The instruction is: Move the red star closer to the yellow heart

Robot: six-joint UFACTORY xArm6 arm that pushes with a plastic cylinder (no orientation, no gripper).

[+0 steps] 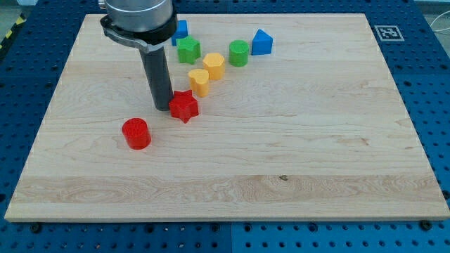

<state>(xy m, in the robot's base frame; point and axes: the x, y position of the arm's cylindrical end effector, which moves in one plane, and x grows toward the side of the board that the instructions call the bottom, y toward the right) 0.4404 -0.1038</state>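
Note:
The red star (185,107) lies on the wooden board (295,140), left of centre. The yellow heart (199,82) sits just above and to the right of it, with a small gap between them. My tip (162,107) rests at the star's left edge, touching it or nearly so. The dark rod rises from there toward the view's top and hides part of a blue cube (181,29).
A red cylinder (136,133) lies below and left of my tip. A yellow hexagon (214,65), a green star-like block (188,50), a green cylinder (239,53) and a blue triangular block (261,42) cluster near the board's top.

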